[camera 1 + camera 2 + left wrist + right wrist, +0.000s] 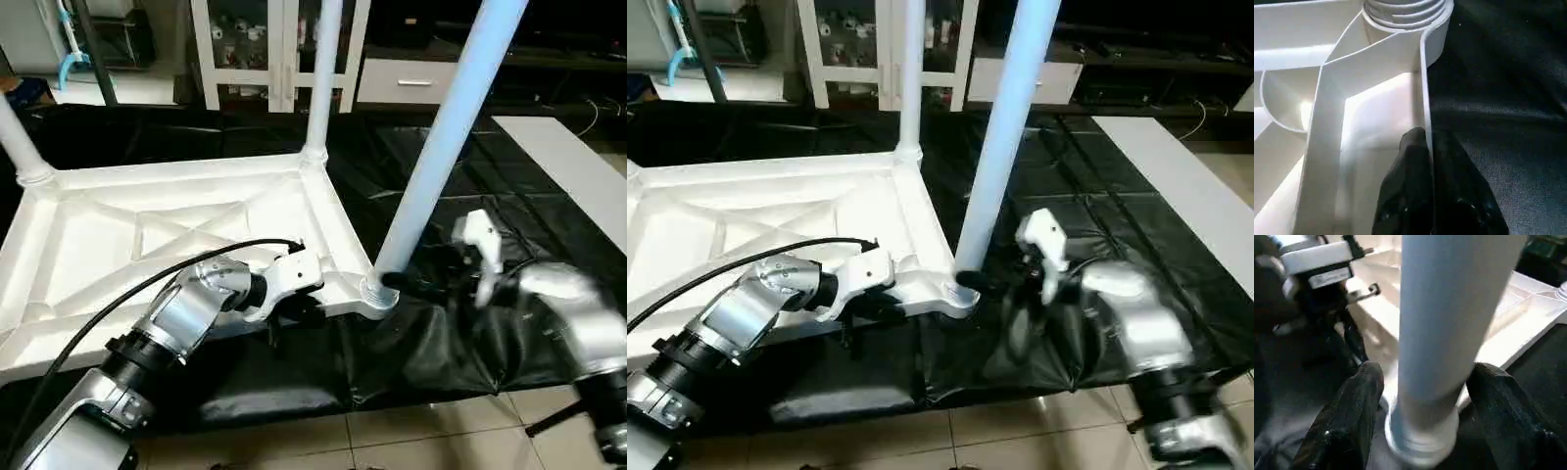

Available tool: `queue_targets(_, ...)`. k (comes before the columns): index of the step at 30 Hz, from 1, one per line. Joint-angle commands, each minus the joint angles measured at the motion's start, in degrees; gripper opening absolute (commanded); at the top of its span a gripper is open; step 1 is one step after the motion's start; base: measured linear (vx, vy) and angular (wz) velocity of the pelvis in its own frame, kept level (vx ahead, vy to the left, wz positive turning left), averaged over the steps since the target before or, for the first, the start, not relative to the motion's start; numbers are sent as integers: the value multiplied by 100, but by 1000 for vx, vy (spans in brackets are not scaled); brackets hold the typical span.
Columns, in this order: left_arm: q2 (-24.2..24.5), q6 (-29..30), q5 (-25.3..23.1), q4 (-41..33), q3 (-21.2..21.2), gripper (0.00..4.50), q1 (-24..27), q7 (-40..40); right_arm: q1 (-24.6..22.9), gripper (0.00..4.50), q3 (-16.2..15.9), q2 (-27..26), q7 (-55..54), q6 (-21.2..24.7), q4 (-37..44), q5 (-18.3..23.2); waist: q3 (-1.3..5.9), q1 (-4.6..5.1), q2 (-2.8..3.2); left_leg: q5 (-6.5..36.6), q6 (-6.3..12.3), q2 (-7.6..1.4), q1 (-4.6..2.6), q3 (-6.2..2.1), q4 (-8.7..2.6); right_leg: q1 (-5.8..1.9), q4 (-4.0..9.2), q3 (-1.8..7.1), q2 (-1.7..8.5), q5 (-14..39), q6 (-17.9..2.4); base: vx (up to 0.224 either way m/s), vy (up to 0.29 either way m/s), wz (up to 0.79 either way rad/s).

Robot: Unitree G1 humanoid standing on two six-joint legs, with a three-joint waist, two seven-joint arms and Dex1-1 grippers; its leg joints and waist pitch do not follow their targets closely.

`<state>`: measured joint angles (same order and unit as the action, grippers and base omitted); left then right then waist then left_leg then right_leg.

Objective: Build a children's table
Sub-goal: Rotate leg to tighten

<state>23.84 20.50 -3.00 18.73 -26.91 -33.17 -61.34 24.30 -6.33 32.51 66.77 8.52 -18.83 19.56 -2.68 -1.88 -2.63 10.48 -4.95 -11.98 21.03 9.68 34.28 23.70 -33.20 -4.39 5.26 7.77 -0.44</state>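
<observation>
Two tools (1422,396) around leg (441,147), rim (1425,98)

Smooth white plastic table top (118,235) and glossy leg (441,147); wrinkled shiny black sheet (460,343); brushed silver metal forearms (191,304).

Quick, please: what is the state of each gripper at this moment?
Left gripper: shut on the rim of the table top.
Right gripper: open, one finger on each side of the leg, near its base.
</observation>
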Motion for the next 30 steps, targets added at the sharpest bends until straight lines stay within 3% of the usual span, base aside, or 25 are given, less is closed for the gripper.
queue_targets(1, 37, 49, -72, 80, -113, 1, 44, -125, 79, 297, -73, 110, 164, -86, -127, -128, 345, 20, 22, 2005, 183, -96, -58, 0, -439, -265, 421, 160, 223, 2503, -912, 0, 0, 0)
queue_targets(4, 30, 66, -70, 41, -86, 1, 79, -136, 189, 297, -130, 174, 274, -273, -349, -274, 339, 23, 10, 2080, 177, -90, -69, 1, -425, -232, 468, 152, 229, 2787, -827, 0, 0, 0)
queue_targets(5, 28, 74, -70, 30, -83, 1, 88, -139, 225, 297, -143, 175, 275, -333, -424, -326, 342, 25, -9, 2059, 177, -94, -69, 1, -424, -229, 467, 153, 232, 2793, -818, 0, 0, 0)
queue_targets(10, 33, 58, -6, -58, -71, 1, 164, -179, 440, 297, -306, -77, 241, -696, -943, -561, 352, 40, 2, 1964, 206, -89, -50, -4, -424, -231, 444, 157, 228, 2698, -851, 0, 0, 0)
queue_targets(13, 37, 112, 30, -176, -84, 0, 237, -179, 632, 261, -352, -417, 102, -995, -1408, -661, 371, 58, 8, 1901, 196, -99, -39, -5, -431, -234, 405, 163, 223, 2451, -975, 0, 0, 0)
queue_targets(14, 38, 116, 30, -185, -84, 0, 244, -178, 642, 261, -353, -429, 108, -1003, -1429, -659, 380, 55, -29, 1830, 204, -101, -32, 2, -429, -247, 397, 169, 223, 2339, -996, 0, 0, 0)
queue_targets(15, 45, 131, 32, -221, -86, 0, 270, -174, 683, 258, -359, -478, 130, -1039, -1511, -652, 382, 38, 2, 1725, 220, -112, -39, 3, -433, -244, 362, 184, 219, 2112, -1088, 0, 0, 0)
queue_targets(16, 43, 138, 29, -236, -85, 0, 284, -167, 700, 236, -343, -497, 182, -1049, -1553, -647, 383, 33, -37, 1662, 252, -116, -48, 23, -428, -245, 347, 190, 206, 1949, -1146, 0, 0, 0)
queue_targets(18, 50, 145, 26, -249, -84, 0, 305, -166, 713, 224, -335, -497, 305, -1033, -1592, -636, 379, 21, -15, 1570, 298, -112, -36, 30, -427, -262, 318, 203, 205, 1809, -1203, 0, 0, 0)
queue_targets(19, 56, 150, 19, -263, -80, 0, 324, -168, 727, 213, -357, -467, 403, -1052, -1647, -650, 382, 28, -56, 1516, 329, -111, -31, 39, -423, -269, 312, 207, 205, 1760, -1214, 0, 0, 0)
queue_targets(24, 75, 180, 0, -318, -54, 0, 366, -155, 749, 194, -425, -321, 617, -1202, -1841, -753, 371, 12, -31, 1559, 332, -112, -44, 46, -419, -260, 335, 212, 223, 1987, -1166, 0, 0, 0)
queue_targets(25, 73, 202, -8, -326, -54, 0, 369, -137, 766, 193, -398, -326, 598, -1260, -1922, -791, 374, 20, -73, 1546, 335, -111, -41, 50, -415, -259, 336, 213, 221, 2011, -1147, 0, 0, 0)
queue_targets(26, 73, 202, -8, -326, -54, 0, 369, -137, 766, 193, -398, -326, 598, -1260, -1922, -791, 374, 16, -60, 1529, 336, -110, -39, 45, -417, -264, 325, 212, 222, 2014, -1147, 0, 0, 0)
queue_targets(29, -142, 726, -57, -351, 145, 0, 342, 408, 747, 191, -133, -680, -651, -1330, -2158, -1007, 362, 36, -51, 1535, 285, -106, -29, 44, -427, -257, 329, 213, 213, 2047, -1125, 0, 0, 0)
queue_targets(30, -465, 1070, -80, -307, 428, 0, 275, 1050, 670, 191, 134, -1070, -2185, -1186, -2239, -1191, 340, 69, -45, 1667, 168, -100, -46, 44, -438, -222, 364, 212, 207, 2326, -1027, 0, 0, 0)
